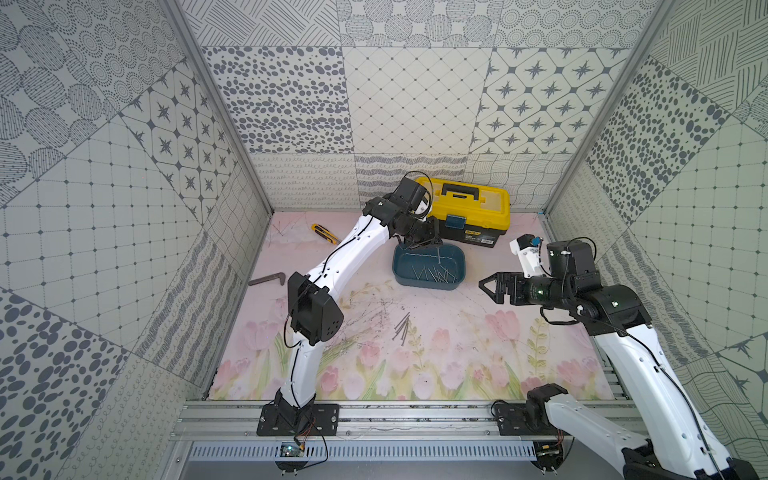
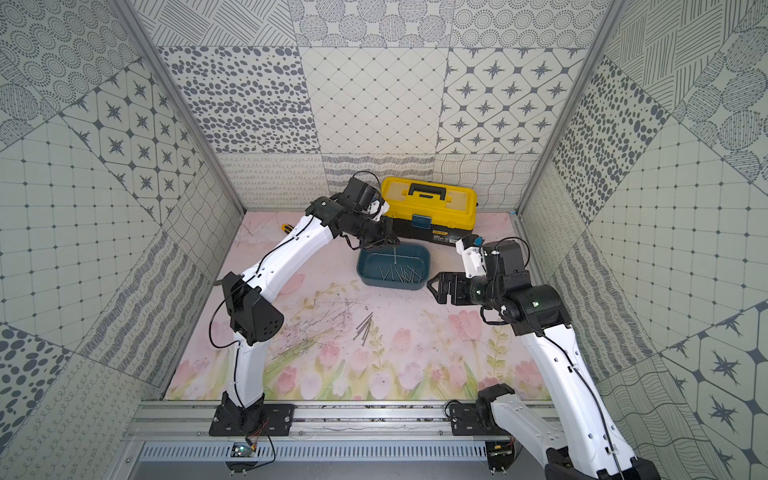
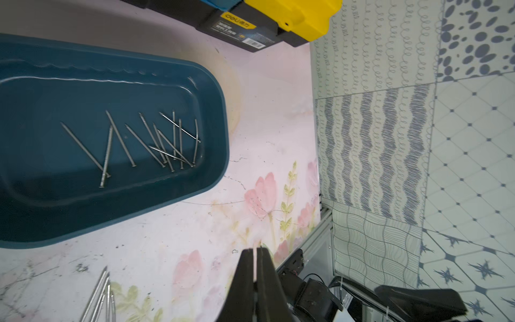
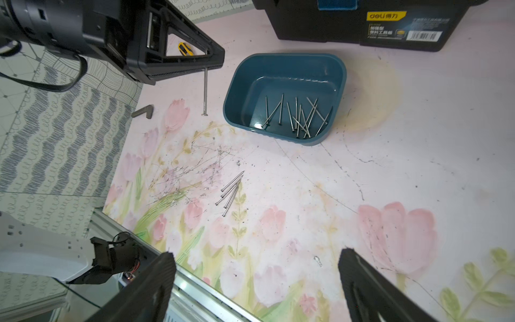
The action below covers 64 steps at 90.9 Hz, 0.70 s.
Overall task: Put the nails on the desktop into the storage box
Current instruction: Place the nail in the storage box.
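Well to the left of the shallow teal-blue plastic storage box [image 1: 428, 286], a dark L-shaped metal bar [image 1: 268, 279] lies flat on the pale pink tulip-printed desktop [image 1: 478, 357]. A yellow-and-black utility knife [image 1: 325, 233] lies farther back, also left of the box. In front of the box and well apart from it, a small bundle of thin grey metal nails [image 1: 403, 328] rests on the desktop, the nails nearly parallel and touching. The left gripper [image 3: 255, 252] hangs at the box's rear left corner. Its jaws are pinched tight on a single nail [image 4: 205, 92] that hangs straight down, head lowest. In both top views this nail shows against the rear of the box's floor. About a dozen more nails [image 1: 432, 274] lie crisscrossed inside the box, near its front wall. Behind the box stands a yellow-and-black plastic toolbox [image 1: 469, 203] with a black handle, its lid closed. Just to the right of the box's front right corner, the right gripper [image 1: 484, 286] points toward the box with its fingers spread wide, holding nothing.
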{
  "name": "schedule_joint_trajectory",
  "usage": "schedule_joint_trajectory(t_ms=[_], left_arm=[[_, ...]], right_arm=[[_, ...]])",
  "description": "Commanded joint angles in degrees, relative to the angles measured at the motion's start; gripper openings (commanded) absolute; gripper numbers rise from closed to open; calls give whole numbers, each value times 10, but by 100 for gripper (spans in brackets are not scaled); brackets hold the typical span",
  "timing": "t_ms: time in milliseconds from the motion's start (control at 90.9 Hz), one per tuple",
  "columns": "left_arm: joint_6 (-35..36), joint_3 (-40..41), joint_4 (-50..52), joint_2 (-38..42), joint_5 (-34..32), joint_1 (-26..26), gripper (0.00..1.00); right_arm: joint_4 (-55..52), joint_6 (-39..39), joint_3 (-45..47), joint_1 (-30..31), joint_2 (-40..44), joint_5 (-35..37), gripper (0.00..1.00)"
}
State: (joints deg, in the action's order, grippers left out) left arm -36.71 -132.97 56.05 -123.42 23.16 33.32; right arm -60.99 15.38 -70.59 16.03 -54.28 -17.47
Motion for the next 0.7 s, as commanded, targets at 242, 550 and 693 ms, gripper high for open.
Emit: schedule_joint_trajectory(t_ms=[242,550,693], left_arm=[[113,-136,150,-109,-178,-18,0],[106,-103,73,-160,-180,-17,0],[94,-68,18,-165,-169,-17,0]], right_arm=[[45,-13,41,0,33,30,97],[89,8,65,-1,77,55,97],[88,0,68,-1,86,48,97]])
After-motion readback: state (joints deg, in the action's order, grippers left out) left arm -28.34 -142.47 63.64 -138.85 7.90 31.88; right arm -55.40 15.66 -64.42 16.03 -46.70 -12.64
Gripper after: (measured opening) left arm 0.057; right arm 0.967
